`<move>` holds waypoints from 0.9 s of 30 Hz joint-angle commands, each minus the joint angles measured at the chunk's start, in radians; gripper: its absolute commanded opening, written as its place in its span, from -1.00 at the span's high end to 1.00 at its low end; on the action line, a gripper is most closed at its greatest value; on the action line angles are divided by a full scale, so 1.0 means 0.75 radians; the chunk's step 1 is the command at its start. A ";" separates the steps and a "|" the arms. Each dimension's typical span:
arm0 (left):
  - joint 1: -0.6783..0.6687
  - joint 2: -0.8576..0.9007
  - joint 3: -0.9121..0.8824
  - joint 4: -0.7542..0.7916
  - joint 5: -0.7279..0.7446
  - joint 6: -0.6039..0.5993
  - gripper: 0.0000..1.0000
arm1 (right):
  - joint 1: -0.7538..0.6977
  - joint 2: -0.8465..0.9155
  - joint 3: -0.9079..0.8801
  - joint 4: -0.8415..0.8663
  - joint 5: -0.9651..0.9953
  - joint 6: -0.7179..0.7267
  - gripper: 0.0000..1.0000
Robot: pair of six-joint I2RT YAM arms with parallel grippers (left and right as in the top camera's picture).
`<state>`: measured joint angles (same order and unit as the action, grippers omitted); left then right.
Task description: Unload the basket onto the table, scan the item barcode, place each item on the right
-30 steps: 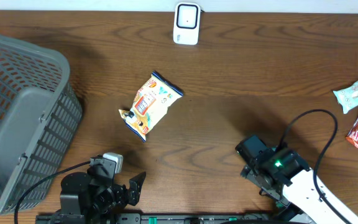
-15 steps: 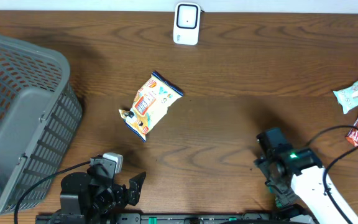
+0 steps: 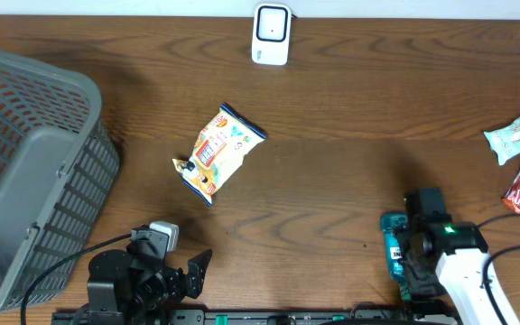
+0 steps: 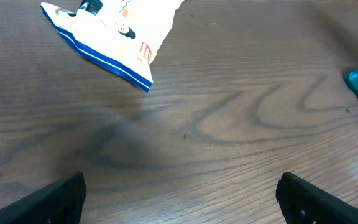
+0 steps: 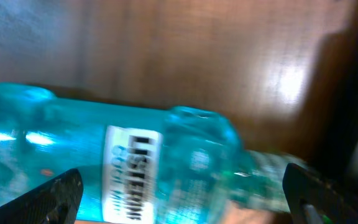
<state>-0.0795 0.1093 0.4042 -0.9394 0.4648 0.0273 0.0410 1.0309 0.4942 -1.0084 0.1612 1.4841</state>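
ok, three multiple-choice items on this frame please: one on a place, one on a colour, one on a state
1. Where does the scanner stand?
A. at the far edge of the table, near the middle
B. at the near edge, by the left arm
C. in the far right corner

2. What colour is the bottle lying below the right gripper?
A. red
B. teal
C. yellow

3. What state is the left gripper in?
A. shut on an item
B. open, holding nothing
C. shut on nothing

Answers:
1 A: the overhead view shows it at the top edge, roughly centred.
2 B: the right wrist view shows clear teal plastic with a white label.
3 B: in the left wrist view the fingers stand wide apart over bare wood.
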 commanded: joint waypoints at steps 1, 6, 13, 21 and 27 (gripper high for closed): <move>0.002 -0.003 0.012 -0.004 -0.007 0.013 -0.96 | -0.068 0.057 -0.183 0.073 -0.079 -0.001 -0.98; 0.002 -0.003 0.012 -0.003 -0.007 0.013 -0.96 | -0.092 0.057 -0.268 0.239 -0.061 0.011 -0.94; 0.002 -0.003 0.012 -0.004 -0.007 0.013 -0.96 | -0.090 0.117 -0.290 0.474 -0.076 -0.086 -0.79; 0.002 -0.003 0.012 -0.004 -0.007 0.013 -0.96 | -0.054 0.281 -0.287 0.985 -0.603 -0.528 -0.47; 0.002 -0.003 0.012 -0.004 -0.007 0.013 -0.96 | -0.048 0.214 -0.148 0.868 -0.784 -0.708 0.81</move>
<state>-0.0795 0.1093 0.4046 -0.9394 0.4648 0.0273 -0.0067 1.2007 0.3592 -0.2832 -0.2550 1.0691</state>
